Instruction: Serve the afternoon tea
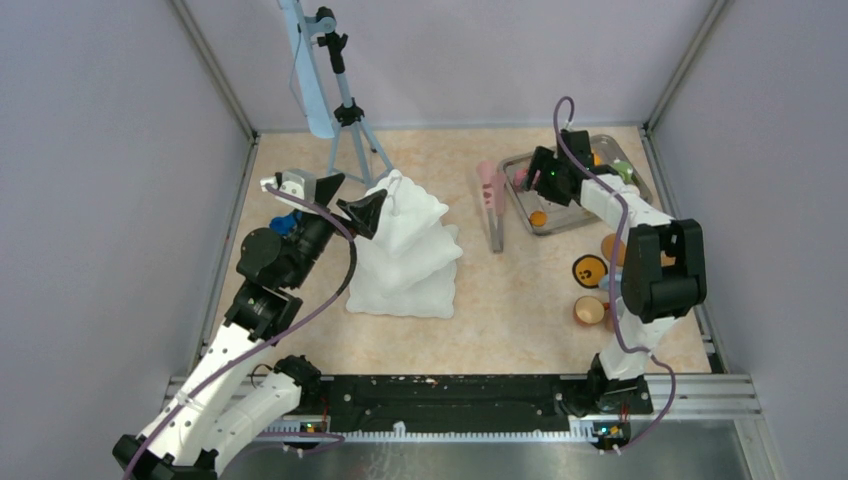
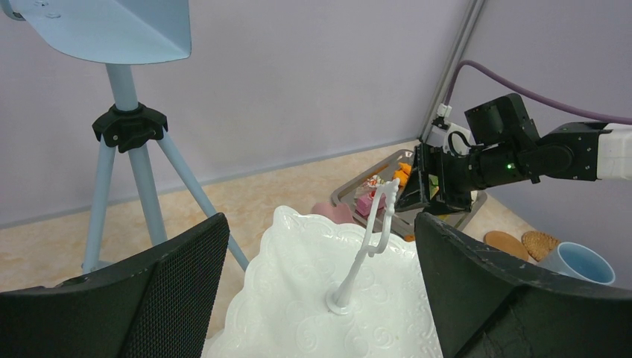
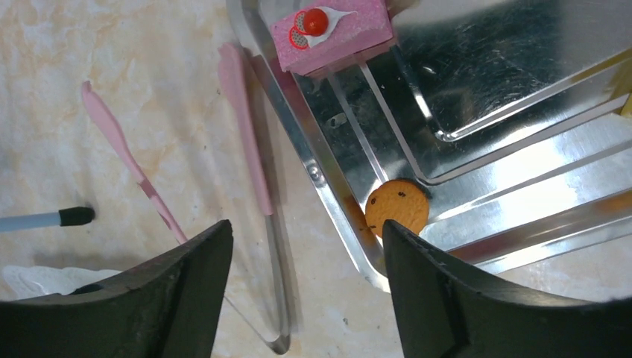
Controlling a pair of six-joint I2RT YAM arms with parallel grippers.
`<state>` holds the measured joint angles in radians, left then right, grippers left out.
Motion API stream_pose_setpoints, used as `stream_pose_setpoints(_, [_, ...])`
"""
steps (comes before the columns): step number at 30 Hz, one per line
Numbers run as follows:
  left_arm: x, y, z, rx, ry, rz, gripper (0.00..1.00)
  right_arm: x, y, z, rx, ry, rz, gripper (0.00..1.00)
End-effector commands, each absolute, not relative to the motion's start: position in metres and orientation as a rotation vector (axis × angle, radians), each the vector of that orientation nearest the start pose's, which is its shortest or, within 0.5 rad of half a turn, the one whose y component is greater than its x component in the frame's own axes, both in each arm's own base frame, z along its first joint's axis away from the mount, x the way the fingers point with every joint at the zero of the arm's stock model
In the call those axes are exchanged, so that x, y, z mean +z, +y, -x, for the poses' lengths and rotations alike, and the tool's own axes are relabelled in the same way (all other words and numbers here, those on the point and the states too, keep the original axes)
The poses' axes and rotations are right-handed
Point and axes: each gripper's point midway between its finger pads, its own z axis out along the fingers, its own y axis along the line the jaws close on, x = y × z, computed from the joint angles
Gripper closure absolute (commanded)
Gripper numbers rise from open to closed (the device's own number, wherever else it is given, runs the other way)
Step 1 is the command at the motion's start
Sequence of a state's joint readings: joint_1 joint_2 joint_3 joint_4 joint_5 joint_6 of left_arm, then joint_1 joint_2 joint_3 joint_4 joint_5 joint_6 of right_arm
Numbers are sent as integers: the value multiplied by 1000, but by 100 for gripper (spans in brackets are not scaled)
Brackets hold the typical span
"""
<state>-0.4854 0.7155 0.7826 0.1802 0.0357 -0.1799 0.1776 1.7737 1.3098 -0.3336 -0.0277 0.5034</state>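
Observation:
A metal tray at the back right holds a round orange cookie by its near-left corner and a pink cake slice with a red cherry. My right gripper hovers open over the tray's left rim, nothing between its fingers. It shows over the tray in the top view. My left gripper stands open above the top tier of a white tiered stand, its loop handle ahead of the fingertips and untouched. An orange-brown mug stands on the table right of centre.
Pink tongs lie on the table just left of the tray. A blue tripod stands at the back left. A blue toy car sits by the left arm. Round coasters lie near the right arm, and a blue-lined cup beside them.

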Motion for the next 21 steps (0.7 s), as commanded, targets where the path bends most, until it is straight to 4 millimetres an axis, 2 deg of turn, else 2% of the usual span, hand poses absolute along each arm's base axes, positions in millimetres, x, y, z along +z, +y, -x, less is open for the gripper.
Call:
stream_pose_setpoints(1, [400,-158,-265,-605,1262,-234,1,127,126,-447,279,2293,-223,22])
stream_pose_setpoints(4, [400,-158,-264,-608,1262,-237,1,123,144,-434,280,2272,-129,20])
stream_pose_setpoints(8, [401,-158,-263,-609,1259,-236,1,111,183,-421,458,2227,-3,20])
stream_pose_setpoints(12, [401,-158,-263,-607,1257,-234,1,105,213,-419,449,2137,189,14])
stream_pose_setpoints(17, [401,-158,-262,-607,1255,-237,1,87,226,-423,397,2114,335,14])
stream_pose_setpoints(21, [401,-159,-262,-610,1256,-241,1,74,238,-419,448,2101,411,14])
